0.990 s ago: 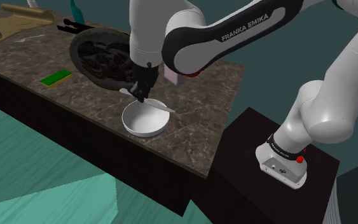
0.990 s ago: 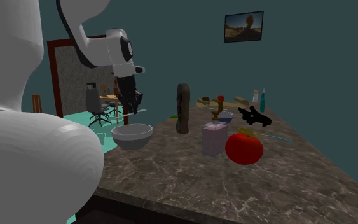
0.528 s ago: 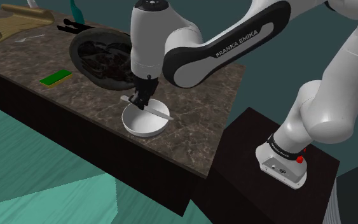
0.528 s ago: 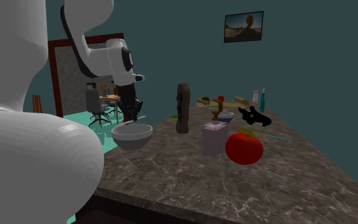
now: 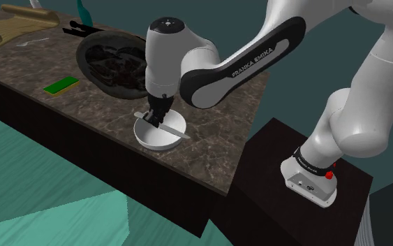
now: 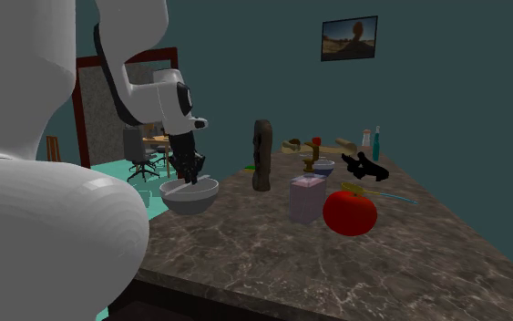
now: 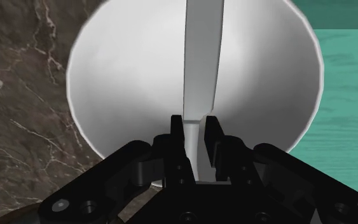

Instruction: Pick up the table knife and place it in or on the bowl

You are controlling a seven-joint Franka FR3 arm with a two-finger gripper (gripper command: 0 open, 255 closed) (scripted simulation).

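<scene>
Pincer: my gripper is closed on the knife. Both black fingers clasp its narrow end, and the blade runs straight out from between them.
Knife: it is held level over the mouth of the bowl. In the shoulder view the knife spans the bowl from rim to rim, with both ends reaching past the edge. I cannot tell whether it touches the rim yet.
Bowl: white and upright, it stands near the front edge of the table, just beside a dark round dish.
Hand position: in the second exterior view the gripper hangs right at the rim of the bowl.
Step in hand: setting the knife down, I judge. The carry looks done and only the release is left.
How I'd do it well: come down slowly until the blade bears on the rim at two points, then part the fingers just enough to free it. After that, lift straight up with no sideways drag.
Watch for: the knife is longer than the bowl is wide, so an off-centre release may tip it onto the table. The bowl probably slides easily if nudged.
Margin: the table edge is near, so I'd keep any correction small.
</scene>
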